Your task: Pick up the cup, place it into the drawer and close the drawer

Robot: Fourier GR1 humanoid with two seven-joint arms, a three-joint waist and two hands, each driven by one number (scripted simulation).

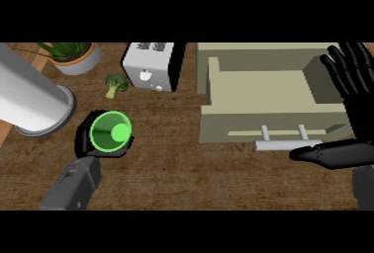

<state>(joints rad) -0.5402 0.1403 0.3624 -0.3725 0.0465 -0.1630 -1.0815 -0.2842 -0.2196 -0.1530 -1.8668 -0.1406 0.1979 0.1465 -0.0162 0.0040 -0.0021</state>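
Cup [111, 132] is sitting in the curled left robot hand [82, 136], right robot hand [354, 79] spread; carried low, it is risking clipping the drawer [219, 126] front

A dark brown wooden counter [182, 173] with streaked grain fills nearly the whole view. At its far left stands a potted plant [76, 59], spiky green leaves in a pale grey pot. To its right sits a white toaster [148, 69] with slots on top and a dark side panel. A small broccoli floret [115, 85] lies between them, nearer the toaster. A large matte white cylinder [29, 96] (on a round flanged base) rises at the left edge, with a sliver of paler wood [4, 134] beside it. The light is soft and even
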